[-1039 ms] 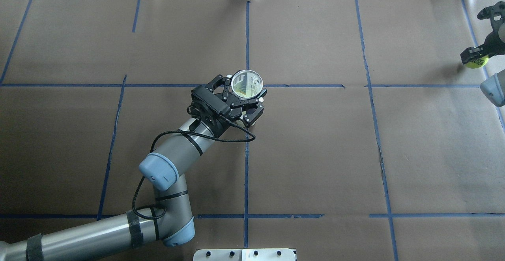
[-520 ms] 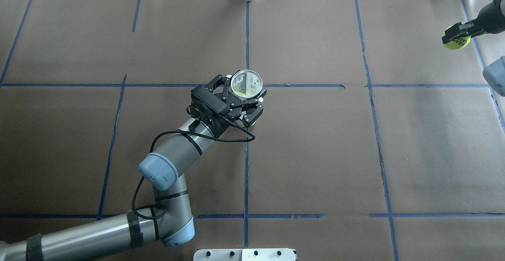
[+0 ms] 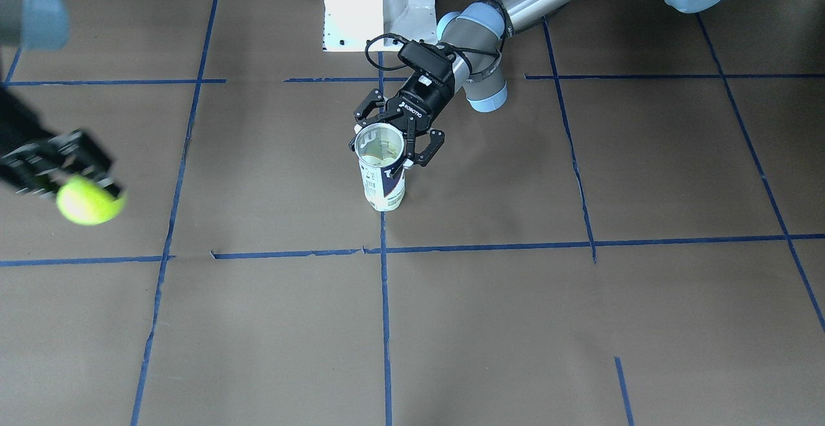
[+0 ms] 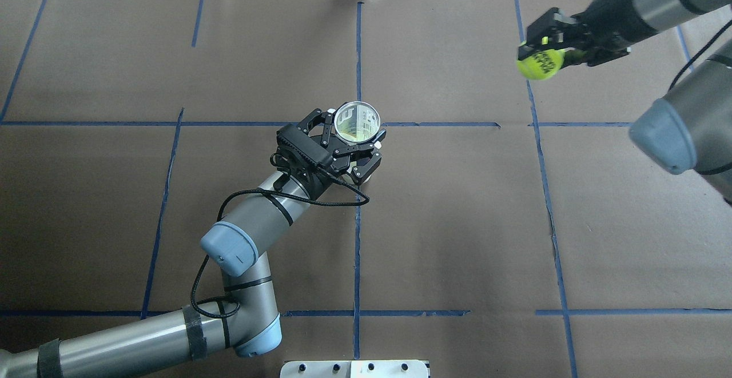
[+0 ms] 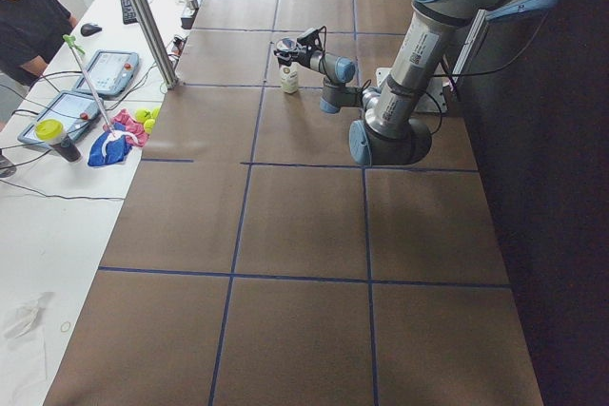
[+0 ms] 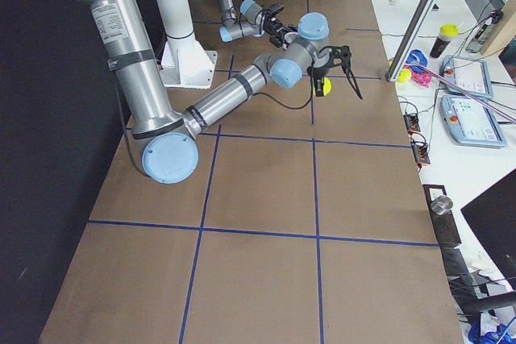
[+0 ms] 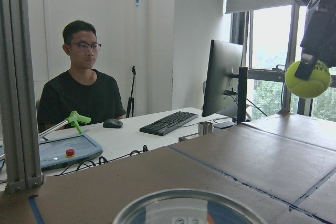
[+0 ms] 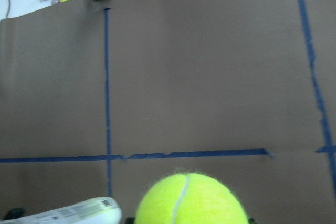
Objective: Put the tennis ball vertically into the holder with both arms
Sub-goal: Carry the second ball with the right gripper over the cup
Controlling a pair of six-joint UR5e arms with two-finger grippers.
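Carry ball [image 4: 540, 64], pinched by jaws of right gripper [image 4: 542, 52], over can [image 3: 384, 184] mouth; centre above rim, lower straight, release. Brace can upright, clamped by jaws of left gripper [image 4: 350, 141], against tipping.

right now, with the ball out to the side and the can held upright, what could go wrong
1. The tennis ball seems to hang low in the right end effector, so it may slip in transit.
2. The holder has a mouth that looks barely wider than the ball, so slight misalignment could bounce it off the rim.
3. The left end effector grips near that mouth, so the two end effectors might collide.
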